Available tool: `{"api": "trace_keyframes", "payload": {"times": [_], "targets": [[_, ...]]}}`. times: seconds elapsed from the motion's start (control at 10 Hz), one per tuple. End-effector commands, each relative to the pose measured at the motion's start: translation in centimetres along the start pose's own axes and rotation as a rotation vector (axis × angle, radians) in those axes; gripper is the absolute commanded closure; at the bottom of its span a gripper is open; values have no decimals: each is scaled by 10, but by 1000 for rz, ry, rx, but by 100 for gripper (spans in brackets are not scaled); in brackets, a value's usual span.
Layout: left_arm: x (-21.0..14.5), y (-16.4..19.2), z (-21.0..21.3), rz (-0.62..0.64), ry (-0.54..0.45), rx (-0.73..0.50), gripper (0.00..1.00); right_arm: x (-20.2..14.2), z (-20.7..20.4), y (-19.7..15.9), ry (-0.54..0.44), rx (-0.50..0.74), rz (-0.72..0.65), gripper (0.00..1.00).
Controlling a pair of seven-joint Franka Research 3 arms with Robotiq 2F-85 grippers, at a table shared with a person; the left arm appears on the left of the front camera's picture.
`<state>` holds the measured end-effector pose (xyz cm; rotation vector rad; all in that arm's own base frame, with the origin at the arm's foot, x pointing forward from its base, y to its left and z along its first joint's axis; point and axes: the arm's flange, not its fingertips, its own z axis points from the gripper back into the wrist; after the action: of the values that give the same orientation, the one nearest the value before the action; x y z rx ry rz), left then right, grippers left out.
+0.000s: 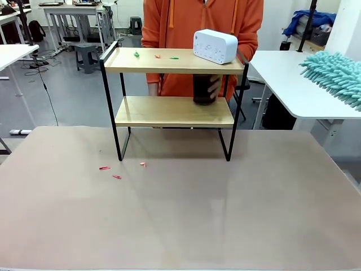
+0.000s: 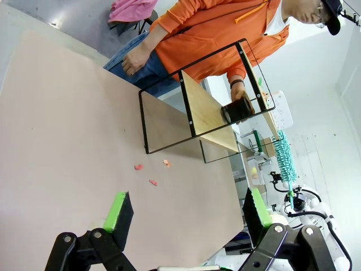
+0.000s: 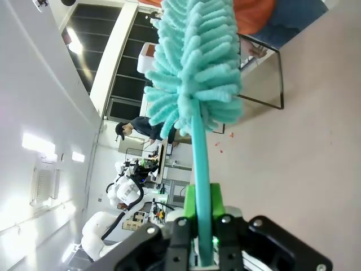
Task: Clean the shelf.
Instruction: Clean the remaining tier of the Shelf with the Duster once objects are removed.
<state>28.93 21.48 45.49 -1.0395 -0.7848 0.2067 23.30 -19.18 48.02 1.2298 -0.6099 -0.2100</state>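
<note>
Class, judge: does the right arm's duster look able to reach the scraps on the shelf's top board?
Probably yes: the scraps lie uncovered on the top board, open from above. Swept in sideways from the right, the duster would meet the white box first.

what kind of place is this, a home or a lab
Probably a lab or workshop, not a home: plain white work tables, a grey stool, and cables trailing over a bare floor.

Left end effector (image 2: 187, 209) and right end effector (image 3: 203, 199): black bolted links, green pads (image 2: 117, 208). Person (image 1: 203, 22): orange hoodie (image 1: 186, 25), blue jeans (image 2: 138, 70).
</note>
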Motion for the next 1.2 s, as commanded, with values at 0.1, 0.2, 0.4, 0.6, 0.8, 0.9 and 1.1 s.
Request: {"api": "trace_keyframes", "payload": {"times": [0.1, 0.2, 0.4, 0.6, 0.8, 0.9, 1.1], "targets": [[-3, -1, -2, -20, -16, -16, 0, -1, 0, -1, 6, 8, 24, 87], [-3, -1, -2, -20, -16, -16, 0, -1, 0, -1, 6, 8, 24, 87], [-3, -1, -2, -20, -16, -16, 0, -1, 0, -1, 6, 8, 24, 87], [-3, -1, -2, -20, -16, -16, 0, -1, 0, -1, 6, 8, 24, 87], [-3, -1, -2, -20, -16, -16, 0, -1, 0, -1, 6, 8, 24, 87], [-3, -1, -2, -20, -16, -16, 0, -1, 0, -1, 6, 8, 24, 87], [-3, -1, -2, -20, -16, -16, 0, -1, 0, -1, 6, 8, 24, 87]]}}
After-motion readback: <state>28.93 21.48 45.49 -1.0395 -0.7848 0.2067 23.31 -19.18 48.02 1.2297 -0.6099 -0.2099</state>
